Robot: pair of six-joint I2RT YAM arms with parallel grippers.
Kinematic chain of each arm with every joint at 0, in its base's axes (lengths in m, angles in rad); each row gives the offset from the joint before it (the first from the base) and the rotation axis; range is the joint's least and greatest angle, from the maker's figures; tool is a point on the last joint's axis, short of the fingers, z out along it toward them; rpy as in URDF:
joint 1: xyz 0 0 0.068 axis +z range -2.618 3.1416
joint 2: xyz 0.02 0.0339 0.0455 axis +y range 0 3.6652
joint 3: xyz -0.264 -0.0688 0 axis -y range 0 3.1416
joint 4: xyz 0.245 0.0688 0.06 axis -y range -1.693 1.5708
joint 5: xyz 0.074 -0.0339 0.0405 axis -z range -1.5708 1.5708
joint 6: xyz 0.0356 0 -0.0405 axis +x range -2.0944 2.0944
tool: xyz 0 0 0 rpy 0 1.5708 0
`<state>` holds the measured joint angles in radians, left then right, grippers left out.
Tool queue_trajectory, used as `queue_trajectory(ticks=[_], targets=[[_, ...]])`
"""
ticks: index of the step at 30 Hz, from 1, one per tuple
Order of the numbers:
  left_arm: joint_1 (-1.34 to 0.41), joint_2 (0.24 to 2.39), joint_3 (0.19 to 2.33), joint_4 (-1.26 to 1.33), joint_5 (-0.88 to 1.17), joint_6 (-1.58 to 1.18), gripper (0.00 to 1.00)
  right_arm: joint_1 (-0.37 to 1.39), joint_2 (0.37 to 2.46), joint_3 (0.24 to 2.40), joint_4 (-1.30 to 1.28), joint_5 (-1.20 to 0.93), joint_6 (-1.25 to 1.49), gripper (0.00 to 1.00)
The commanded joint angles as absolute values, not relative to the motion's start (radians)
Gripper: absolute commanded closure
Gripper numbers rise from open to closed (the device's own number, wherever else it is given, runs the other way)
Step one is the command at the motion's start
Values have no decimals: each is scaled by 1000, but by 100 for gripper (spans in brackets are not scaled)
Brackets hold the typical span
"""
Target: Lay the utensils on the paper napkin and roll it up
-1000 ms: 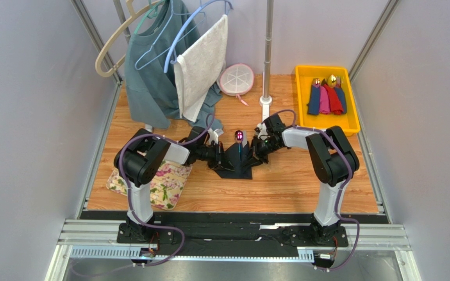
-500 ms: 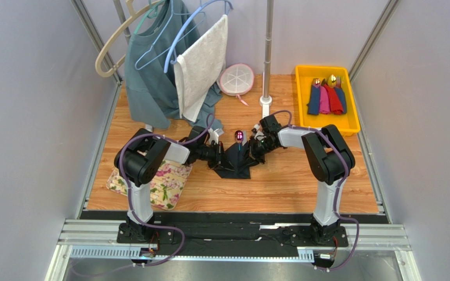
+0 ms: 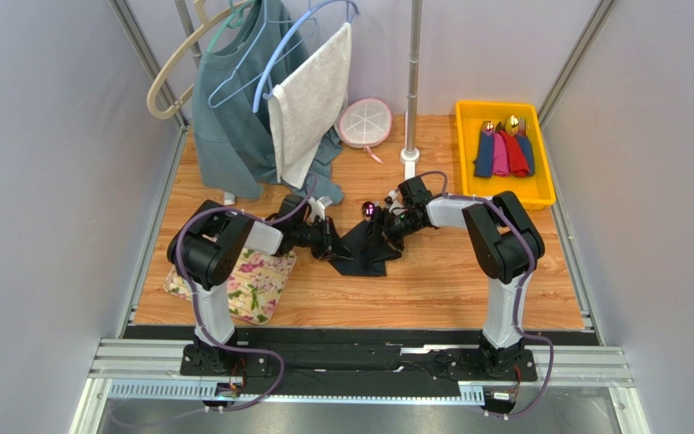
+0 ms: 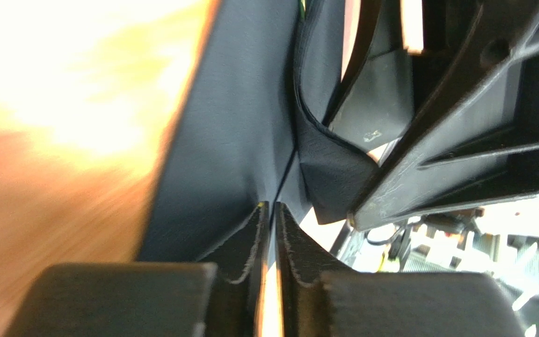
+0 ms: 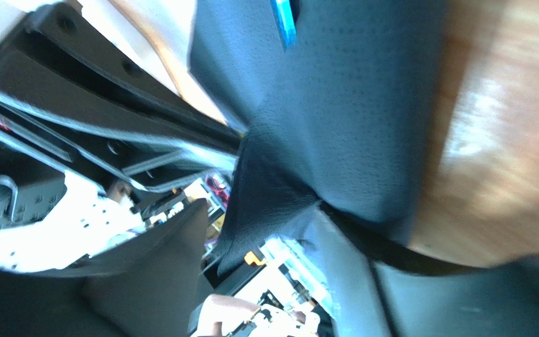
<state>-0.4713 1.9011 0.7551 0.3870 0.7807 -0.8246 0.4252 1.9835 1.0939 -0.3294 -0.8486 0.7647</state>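
A flowered mat (image 3: 251, 280) lies at the left near corner of the surface (image 3: 468, 280). The left fingers (image 4: 248, 256) are nearly pressed together with a thin slit between them, their tips at a fold of the black napkin (image 3: 367, 253); whether they pinch it I cannot tell. The napkin lies bunched mid-surface, and a spoon (image 3: 370, 210) with a purple bowl pokes out at its far end. The right fingers (image 5: 153, 281) stand spread, napkin between them. Far right, a yellow tray (image 3: 461, 154) holds rolled coloured napkins (image 3: 504, 154).

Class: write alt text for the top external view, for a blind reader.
Two robot arms reach inward over a wooden table, the left gripper and right gripper meeting at a bunched black paper napkin, a purple spoon bowl showing at its far edge. A yellow tray sits far right.
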Motion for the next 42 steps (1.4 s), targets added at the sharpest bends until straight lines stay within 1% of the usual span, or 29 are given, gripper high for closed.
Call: queue_trajectory(ticks=[1, 3, 4, 5, 9, 12, 13, 16, 22, 25, 32, 35, 38, 42], targets=[[-399, 1804, 735, 420, 816, -838, 75, 433, 1993, 1095, -327, -787, 759, 18], [-382, 1764, 736, 388, 831, -828, 69, 434, 1990, 1092, -325, -784, 764, 14], [-377, 1752, 735, 377, 831, -824, 69, 433, 1991, 1091, -319, -784, 765, 3], [-374, 1740, 733, 370, 833, -824, 68, 434, 1991, 1089, -321, -784, 770, 3], [-367, 1700, 732, 354, 836, -847, 70, 436, 1994, 1089, -316, -779, 779, 2], [-373, 1704, 744, 356, 838, -851, 75, 433, 1996, 1085, -308, -776, 791, 3], [-377, 1709, 755, 353, 838, -845, 78, 436, 1997, 1083, -305, -776, 793, 3], [-409, 1729, 779, 333, 828, -822, 83, 436, 2000, 1078, -299, -781, 798, 5], [-471, 1795, 793, 403, 825, -885, 83, 436, 2003, 1075, -293, -791, 811, 4], [-479, 1827, 795, 448, 831, -919, 83, 436, 2008, 1074, -284, -805, 828, 2], [-485, 1867, 779, 532, 839, -968, 83, 436, 2020, 1063, -252, -824, 861, 1], [-486, 1884, 781, 529, 827, -960, 82, 436, 2019, 1062, -245, -825, 862, 1], [-489, 1917, 802, 465, 801, -924, 82, 436, 2014, 1060, -242, -833, 862, 1], [-486, 1947, 836, 359, 766, -855, 83, 436, 1997, 1074, -241, -854, 845, 7]])
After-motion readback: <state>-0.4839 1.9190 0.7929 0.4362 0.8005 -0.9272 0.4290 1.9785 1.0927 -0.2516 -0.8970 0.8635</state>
